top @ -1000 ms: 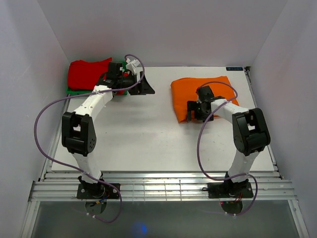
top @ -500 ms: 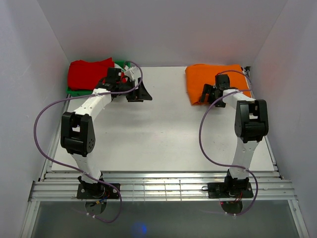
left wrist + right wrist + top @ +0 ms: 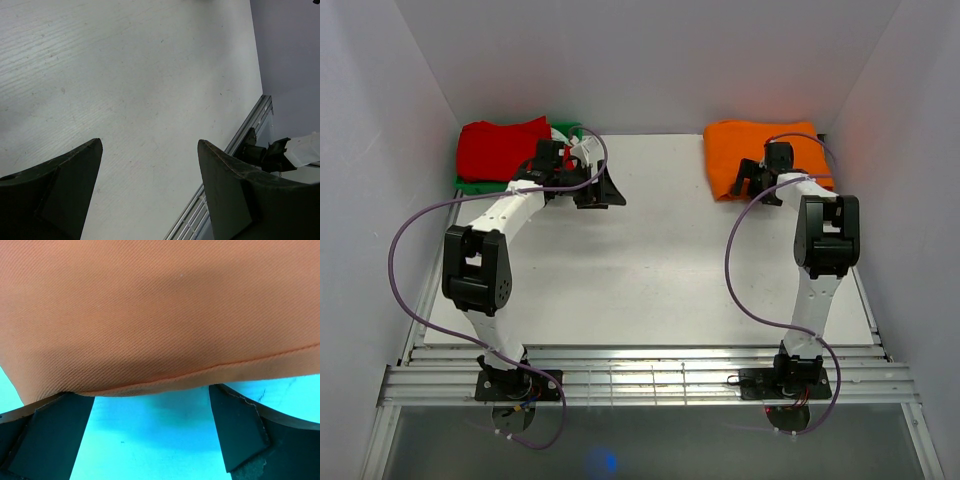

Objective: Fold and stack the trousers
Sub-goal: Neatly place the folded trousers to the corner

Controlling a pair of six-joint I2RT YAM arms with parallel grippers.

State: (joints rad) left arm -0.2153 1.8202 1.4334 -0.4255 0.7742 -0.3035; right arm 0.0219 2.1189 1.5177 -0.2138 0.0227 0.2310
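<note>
White table with a faint wood grain, closed in by plain pale walls at the back and on both sides. Ribbed metal rail along the near edge, carrying both arm bases.

Left arm, white with black joints, reaching to the far left. Right arm stretched almost straight toward the far right corner. Purple cable looping wide off the left arm, and a second loop hanging beside the right one.

Trousers folded into a compact orange rectangle, flat on the table in the far right corner, well apart from everything on the left. In the right wrist view, plain twill weave filling the upper frame, with a stitched near hem running across it.

Red garment bunched at the far left corner, on top of a green cloth of which only edges show.

Left gripper just right of the red garment, over bare table; jaws spread wide and holding nothing, dark fingers framing only tabletop from the wrist camera.

Right gripper at the near edge of the trousers, jaws parted as far as they go, gripping nothing. Fingertips right at the hem, one on each side of the frame; impossible to tell whether touching the cloth.
</note>
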